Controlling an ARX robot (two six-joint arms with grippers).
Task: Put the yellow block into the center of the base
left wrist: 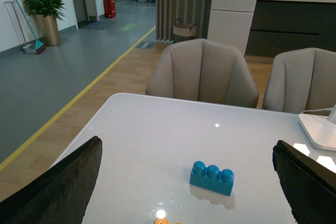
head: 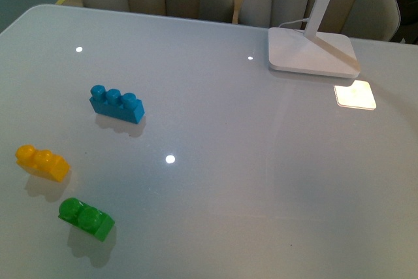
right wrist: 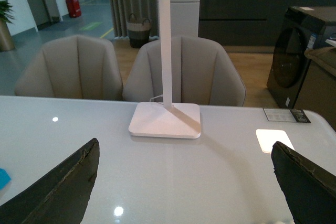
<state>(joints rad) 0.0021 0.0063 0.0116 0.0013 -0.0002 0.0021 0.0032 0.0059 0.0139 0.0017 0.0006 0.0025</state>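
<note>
The yellow block [head: 42, 163] lies on the white table [head: 248, 174] at the near left, between a blue three-stud brick [head: 117, 103] and a green two-stud brick [head: 85, 217]. Only a sliver of the yellow block [left wrist: 167, 221] shows at the edge of the left wrist view. The left gripper [left wrist: 187, 141] is open and empty above the table, with the blue brick [left wrist: 212, 178] between its dark fingers [left wrist: 63, 187]. The right gripper [right wrist: 185, 143] is open and empty, facing the lamp. The base is out of view. Neither arm shows in the front view.
A white lamp with a smooth flat foot [head: 312, 50] stands at the far right, also seen in the right wrist view [right wrist: 165, 120]. A bright square light patch [head: 355, 95] lies on the table beside it. Beige chairs [left wrist: 202, 72] stand behind the far edge.
</note>
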